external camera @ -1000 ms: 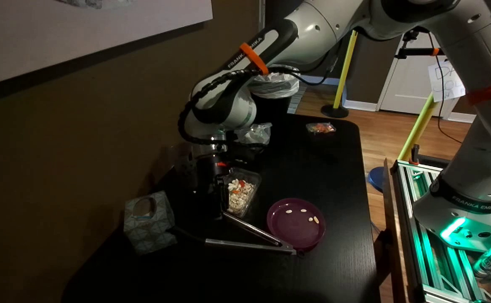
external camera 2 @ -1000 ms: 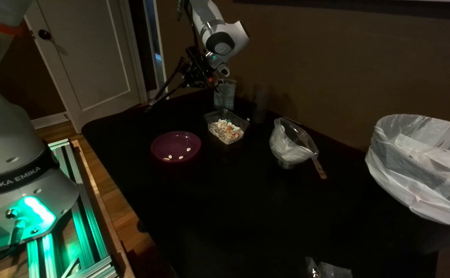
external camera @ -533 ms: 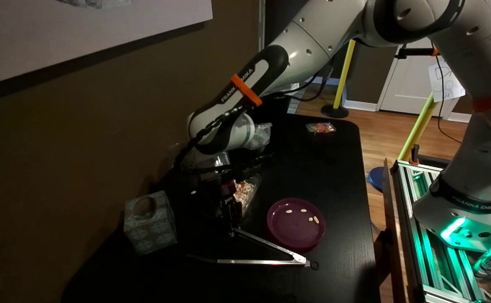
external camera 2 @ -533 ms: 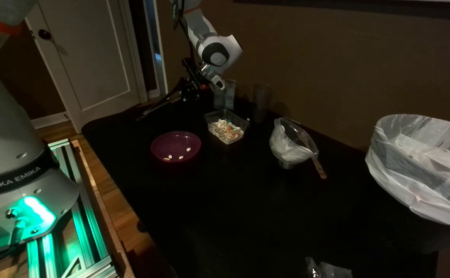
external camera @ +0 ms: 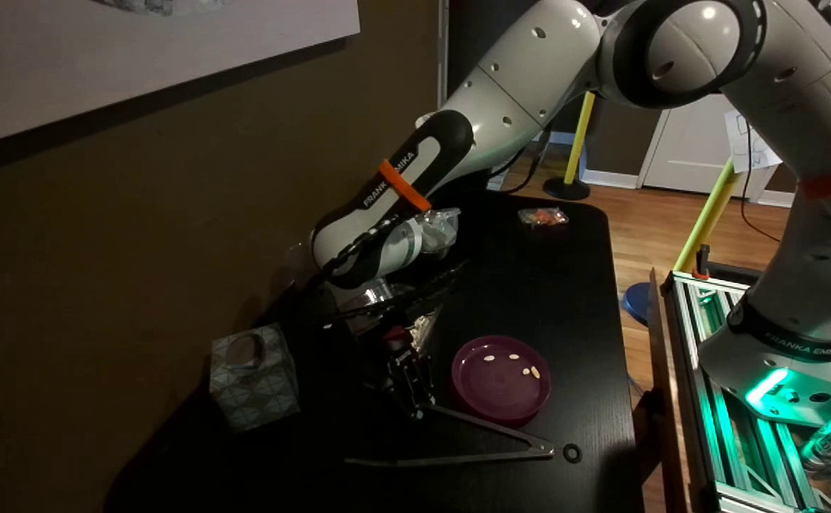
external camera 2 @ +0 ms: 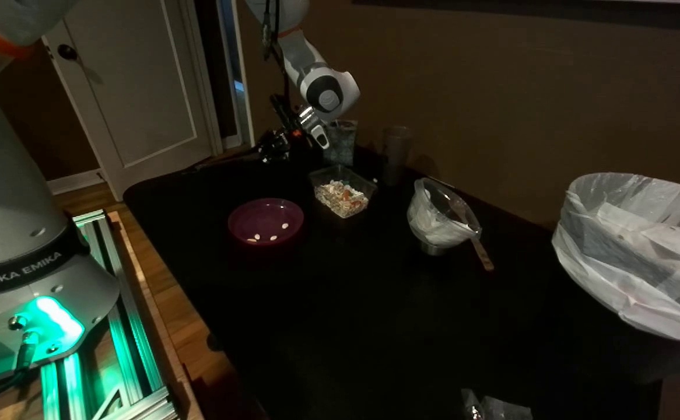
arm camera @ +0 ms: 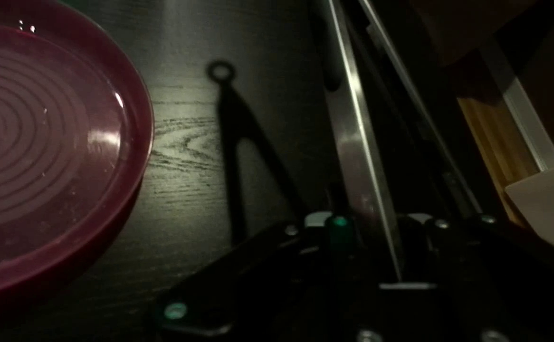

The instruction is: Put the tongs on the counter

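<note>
The silvery tongs (external camera: 540, 449) are spread in a V, with a dark ring at their joined end. They also show in an exterior view (external camera 2: 217, 164) and in the wrist view (arm camera: 362, 152). My gripper (external camera: 419, 412) is shut on one tongs arm; in the wrist view the gripper (arm camera: 367, 223) has that arm between its fingers, and the other arm is free. The tongs are above the black counter (external camera: 565, 285); their shadow falls on the counter (arm camera: 186, 199) apart from them. How high they are is hard to tell. The gripper is dark in an exterior view (external camera 2: 270, 153).
The purple-pink dish (external camera: 497, 402) with several pale bits is close beside the tongs. A clear container of mixed bits (external camera 2: 343, 198) stands behind it. A patterned box (external camera: 255, 377) is by the wall. A clear bowl (external camera 2: 442, 219) and a lined bin (external camera 2: 626, 280) stand further along.
The arm has lowered, carrying the tongs down with it. In an exterior view the tongs' joined end has moved right and down, past the dish. The dish and other items have not moved.
</note>
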`<action>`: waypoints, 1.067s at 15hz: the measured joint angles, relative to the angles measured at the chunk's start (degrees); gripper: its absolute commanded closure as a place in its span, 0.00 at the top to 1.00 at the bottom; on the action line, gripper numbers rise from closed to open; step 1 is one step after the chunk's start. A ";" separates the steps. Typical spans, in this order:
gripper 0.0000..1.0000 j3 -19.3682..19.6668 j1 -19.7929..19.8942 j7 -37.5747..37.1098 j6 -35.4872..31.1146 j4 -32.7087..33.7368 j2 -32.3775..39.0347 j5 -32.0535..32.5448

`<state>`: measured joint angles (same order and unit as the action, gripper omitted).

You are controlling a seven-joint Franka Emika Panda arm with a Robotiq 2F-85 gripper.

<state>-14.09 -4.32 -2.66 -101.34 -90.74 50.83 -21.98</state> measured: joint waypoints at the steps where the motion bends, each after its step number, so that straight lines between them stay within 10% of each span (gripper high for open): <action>1: 0.01 0.36 -0.31 -0.07 0.64 0.89 0.72 0.00; 13: 0.01 1.20 -2.02 6.74 -12.21 7.28 6.71 2.05; 16: 0.38 1.22 -2.08 6.94 -12.21 8.33 8.29 3.43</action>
<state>-12.87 -6.40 4.29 -113.55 -82.41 59.12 -18.55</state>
